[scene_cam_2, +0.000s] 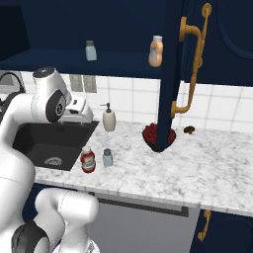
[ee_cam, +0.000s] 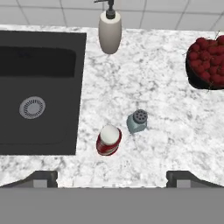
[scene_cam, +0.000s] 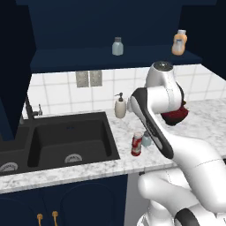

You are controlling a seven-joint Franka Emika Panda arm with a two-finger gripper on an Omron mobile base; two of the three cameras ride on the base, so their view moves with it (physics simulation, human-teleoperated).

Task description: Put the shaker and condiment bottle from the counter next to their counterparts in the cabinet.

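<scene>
The red condiment bottle (scene_cam: 137, 143) (scene_cam_2: 88, 159) (ee_cam: 108, 139) stands upright on the marbled counter (scene_cam: 201, 117) (scene_cam_2: 212, 170) near its front edge, just right of the sink. The small pale blue-grey shaker (scene_cam: 146, 140) (scene_cam_2: 107, 157) (ee_cam: 138, 121) stands right beside it, apart from it. My gripper (ee_cam: 112, 179) hangs above both and looks down on them, open, its fingertips (ee_cam: 43, 178) wide apart with nothing between. On the navy cabinet shelf (scene_cam: 79, 58) (scene_cam_2: 54, 60) stand the counterparts: a second shaker (scene_cam: 117, 46) (scene_cam_2: 91, 51) and an orange bottle (scene_cam: 178, 43) (scene_cam_2: 156, 51).
A black sink basin (scene_cam: 66, 141) (scene_cam_2: 49, 143) (ee_cam: 39, 92) lies to the left. A cream soap dispenser (scene_cam: 120, 106) (scene_cam_2: 108, 118) (ee_cam: 109, 33) stands by the tiled wall. A dark bowl of red fruit (scene_cam: 175, 115) (scene_cam_2: 158, 136) (ee_cam: 208, 65) sits to the right. An open cabinet door (scene_cam_2: 170, 74) with a gold handle hangs over the bowl.
</scene>
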